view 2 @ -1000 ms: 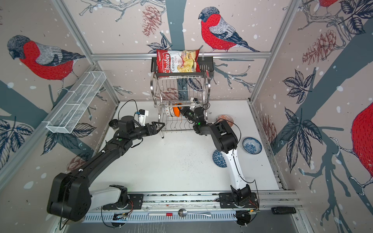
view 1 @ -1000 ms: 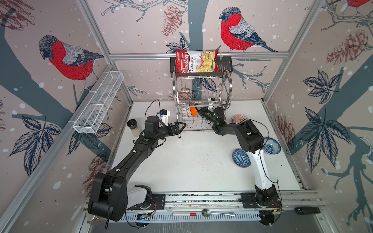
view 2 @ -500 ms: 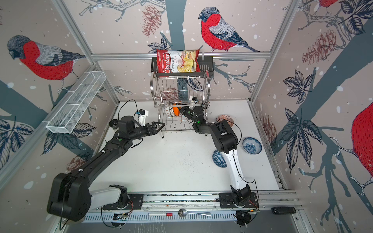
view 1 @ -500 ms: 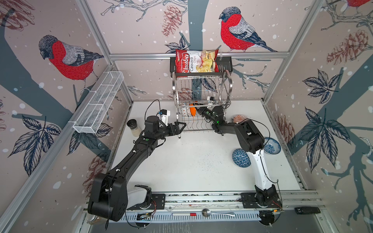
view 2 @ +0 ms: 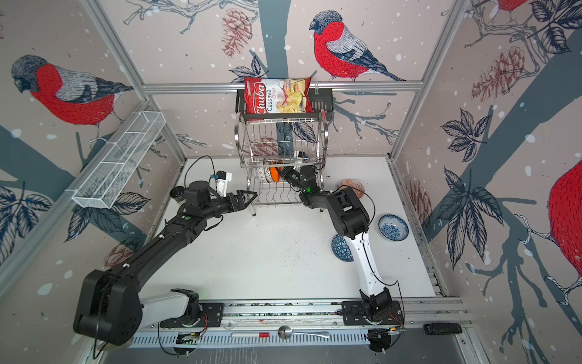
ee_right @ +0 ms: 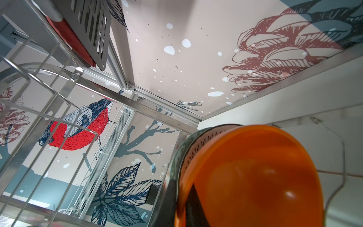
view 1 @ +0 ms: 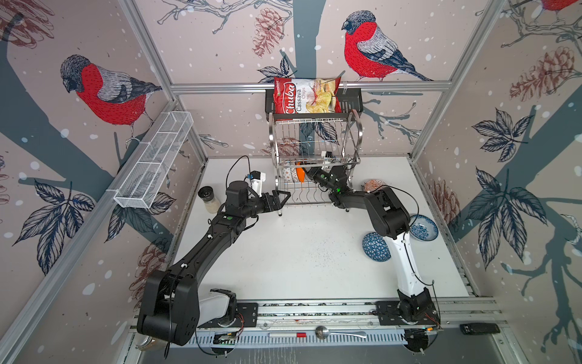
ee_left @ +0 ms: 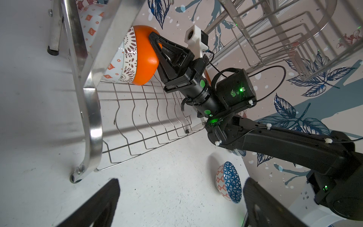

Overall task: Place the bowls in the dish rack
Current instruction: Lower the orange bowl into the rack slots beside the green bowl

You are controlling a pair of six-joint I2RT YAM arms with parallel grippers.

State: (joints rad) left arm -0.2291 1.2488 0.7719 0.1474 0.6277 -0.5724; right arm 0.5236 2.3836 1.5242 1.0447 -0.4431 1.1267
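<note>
Nearest, a spoon (view 1: 337, 332) lies on the front rail, out of the work. Past it on the counter (view 1: 283, 252) three bowls wait on the right arm's side, likely because that arm is doing the loading: the blue-triangle bowl (view 1: 374, 247) partly hidden behind the arm's white link, the blue-floral bowl (view 1: 423, 227) just beside it toward the wall, and a reddish patterned bowl (view 2: 354, 185) farther back, near the right foot of the dish rack (ee_left: 93, 121). The left claw (view 1: 282, 199) hovers with its jaws wide apart and nothing between them, just beside the rack's front left leg; I judge it is parked close to steady the frame without blocking the slots. A glass shaker jar (view 1: 208, 198) stands beside that arm's wrist, toward the side wall. In the rack's lower tier three bowls stand on edge, packed face to back so the wires hold them upright: a diamond-print bowl (ee_left: 92, 31), a petal-print bowl (ee_left: 128, 64), and the orange bowl (ee_left: 143, 64) nested against it. The right claw (ee_left: 154, 41) has its jaws drawn together on the orange bowl's wall, one finger flat across the glossy outside, seemingly seating it in its slot. The upper tier shows only bare wire. Farthest, a black wall shelf (view 1: 351, 101) carries a chips bag (view 1: 305, 97), and the white mesh basket (view 1: 154, 164) on the side wall shows nothing inside.
</note>
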